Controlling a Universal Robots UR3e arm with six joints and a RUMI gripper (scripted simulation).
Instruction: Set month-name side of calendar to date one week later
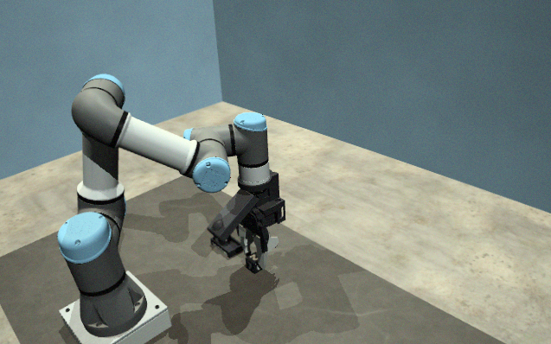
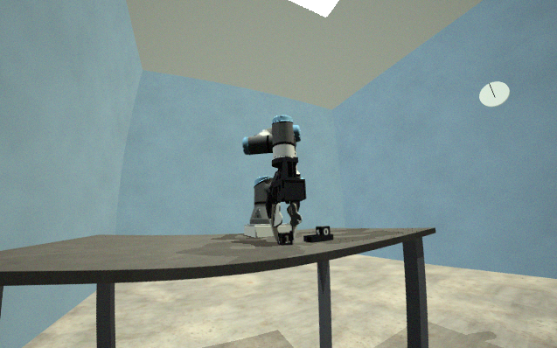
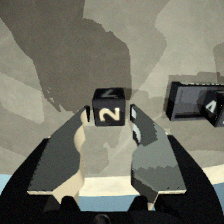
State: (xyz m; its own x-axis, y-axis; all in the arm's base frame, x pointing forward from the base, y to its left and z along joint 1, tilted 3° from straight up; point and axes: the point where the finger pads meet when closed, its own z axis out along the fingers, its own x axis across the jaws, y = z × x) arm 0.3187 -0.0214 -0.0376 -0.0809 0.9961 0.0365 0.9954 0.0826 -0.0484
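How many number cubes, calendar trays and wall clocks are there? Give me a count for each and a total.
Number cubes: 2
Calendar tray: 1
Wall clock: 1
Total: 4

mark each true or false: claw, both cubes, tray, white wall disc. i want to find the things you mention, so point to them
1. The loose cube [image 1: 253, 264] [image 2: 285, 239] [image 3: 109, 113] is outside the tray [image 2: 311, 239] [image 3: 190, 102]. True.
2. The claw [image 1: 256, 259] [image 2: 285, 235] [image 3: 109, 106] is clamped tight on the loose cube. False: a gap shows on each side.
3. The other cube [image 2: 323, 232] [image 3: 218, 113] shows a 0 in the exterior view. True.
4. The tray holds both cubes. False: only one.
5. The white disc [image 2: 494, 93] is on a wall. True.
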